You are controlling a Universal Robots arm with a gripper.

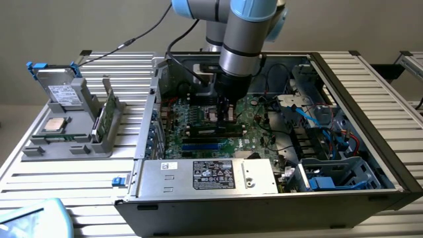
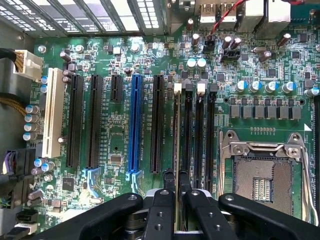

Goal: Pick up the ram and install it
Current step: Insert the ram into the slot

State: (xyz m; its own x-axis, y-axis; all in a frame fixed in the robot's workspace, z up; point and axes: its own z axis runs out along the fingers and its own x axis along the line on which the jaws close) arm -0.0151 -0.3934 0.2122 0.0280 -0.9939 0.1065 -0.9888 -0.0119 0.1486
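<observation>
Standing boards (image 1: 109,113): upright in grey rack (image 1: 63,148), exterior view's left, edges exposed for pinching.
Gripper (image 2: 178,210): narrow, clamping the ram (image 2: 178,130) by its faces.
Ram: inside the case (image 1: 370,121), edge-down, parallel to memory slot (image 2: 188,130), for straight insertion.
Case: lies open-side up, giving overhead access.

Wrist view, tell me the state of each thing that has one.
ram: edge-on, gripped, lined up along the memory slots; seated or not, cannot tell.
end effector: shut on the ram.
memory slots: empty beside the ram.
processor socket: no chip in it.
blue slot: empty.
</observation>
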